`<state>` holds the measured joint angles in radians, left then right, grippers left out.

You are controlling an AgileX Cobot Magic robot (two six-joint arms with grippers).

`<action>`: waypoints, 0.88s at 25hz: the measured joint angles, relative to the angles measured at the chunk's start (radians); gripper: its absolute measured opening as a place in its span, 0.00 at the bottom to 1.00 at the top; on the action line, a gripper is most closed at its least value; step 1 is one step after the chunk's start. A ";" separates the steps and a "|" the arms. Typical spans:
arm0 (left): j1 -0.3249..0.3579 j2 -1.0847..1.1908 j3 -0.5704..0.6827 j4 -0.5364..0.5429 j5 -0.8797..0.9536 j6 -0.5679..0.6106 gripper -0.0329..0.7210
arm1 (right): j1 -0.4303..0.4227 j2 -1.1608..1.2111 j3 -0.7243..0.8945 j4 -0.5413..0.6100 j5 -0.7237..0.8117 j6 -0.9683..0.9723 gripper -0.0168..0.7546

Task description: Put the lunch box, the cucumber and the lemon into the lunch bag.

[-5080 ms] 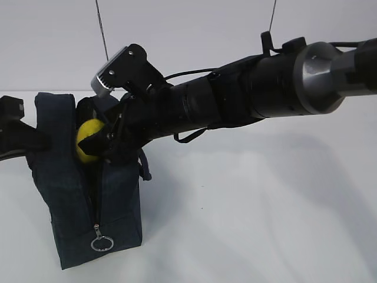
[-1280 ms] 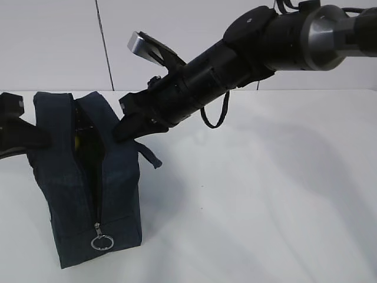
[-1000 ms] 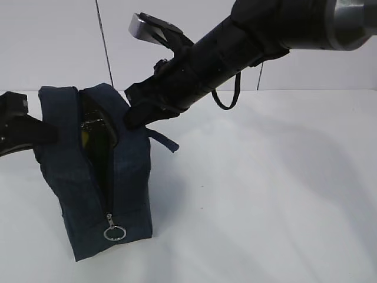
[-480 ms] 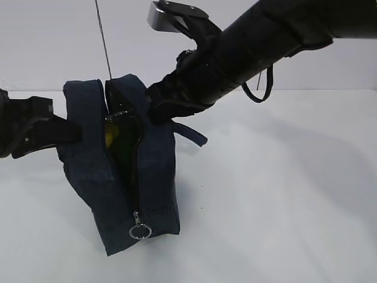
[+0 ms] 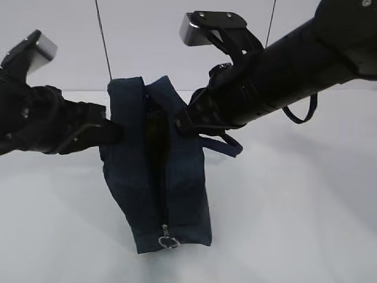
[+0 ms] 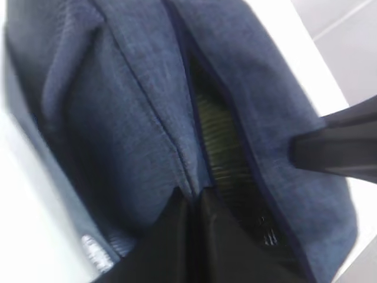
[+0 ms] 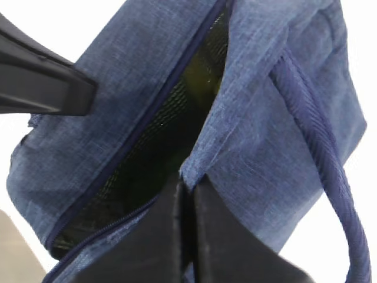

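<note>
I see the lunch bag (image 5: 156, 171) standing on the white tabletop (image 5: 294, 224), zipper gaping along its top, ring pull (image 5: 168, 242) low at 6 o'clock. My left end effector (image 6: 191, 200) is clamped on the fabric edge at the bag's 9 o'clock side. My right end effector (image 7: 188, 188) is pinched together on the opposite edge at 3 o'clock. Something green-yellow shows dimly inside; I cannot tell which item.

dark navy woven lunch bag (image 5: 141, 177), silver ring pull (image 5: 169, 242), black arms, white table (image 5: 294, 224).
</note>
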<state>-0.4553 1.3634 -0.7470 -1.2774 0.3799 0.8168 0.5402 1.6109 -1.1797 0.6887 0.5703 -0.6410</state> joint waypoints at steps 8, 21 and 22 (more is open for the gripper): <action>-0.037 0.047 -0.002 -0.053 -0.033 0.079 0.04 | 0.014 -0.091 0.143 -0.005 -0.119 0.000 0.03; -0.043 0.089 -0.004 -0.244 -0.079 0.345 0.04 | 0.069 -0.072 0.164 0.000 -0.292 -0.039 0.03; -0.043 0.090 -0.004 -0.257 -0.088 0.365 0.04 | 0.069 -0.067 0.164 0.001 -0.300 -0.040 0.03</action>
<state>-0.4982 1.4530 -0.7514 -1.5340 0.2920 1.1818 0.6089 1.5434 -1.0161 0.6899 0.2705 -0.6809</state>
